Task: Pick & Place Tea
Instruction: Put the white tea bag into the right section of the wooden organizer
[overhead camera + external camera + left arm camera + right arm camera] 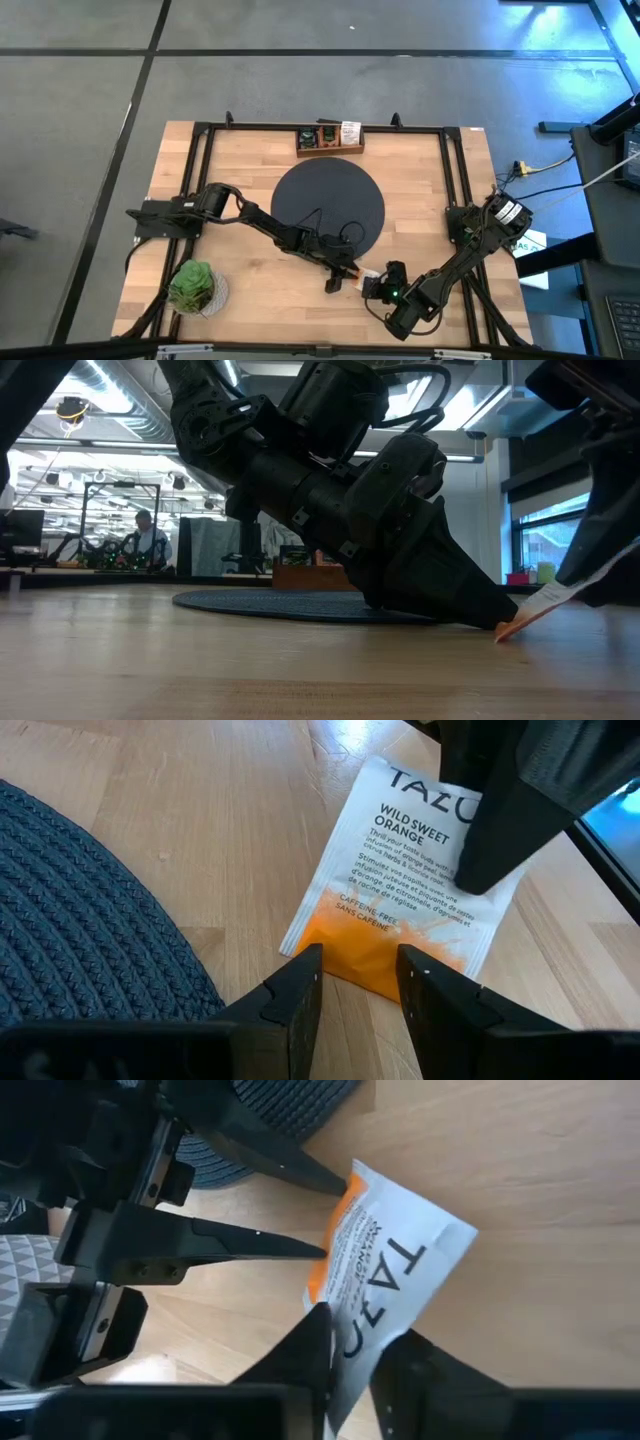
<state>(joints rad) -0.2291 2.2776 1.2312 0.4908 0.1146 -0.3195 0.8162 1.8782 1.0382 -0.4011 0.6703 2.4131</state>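
From above, both arms meet near the front edge of the wooden worktop (250,170), just in front of the black round mat (328,205). The left pincer (345,277) reaches in from the left and the right pincer (372,283) from the right, with a small white and orange tea packet (366,275) between them; a wooden box (329,140) holding more packets stands at the far edge, and a green plant (192,285) sits at the front left corner. In the low view the packet (540,605) is tilted, its orange corner on the wood at the tips of the left pincer (495,620) and its white end raised toward the right, where the other arm shows only partly. In the left wrist view the left pincer (360,975) stands open, its fingers (300,982) either side of the packet's orange end (420,890), beside the mat (90,920). In the right wrist view the right pincer (350,1342) has its fingers (310,1345) closed on the white end of the packet (390,1255).
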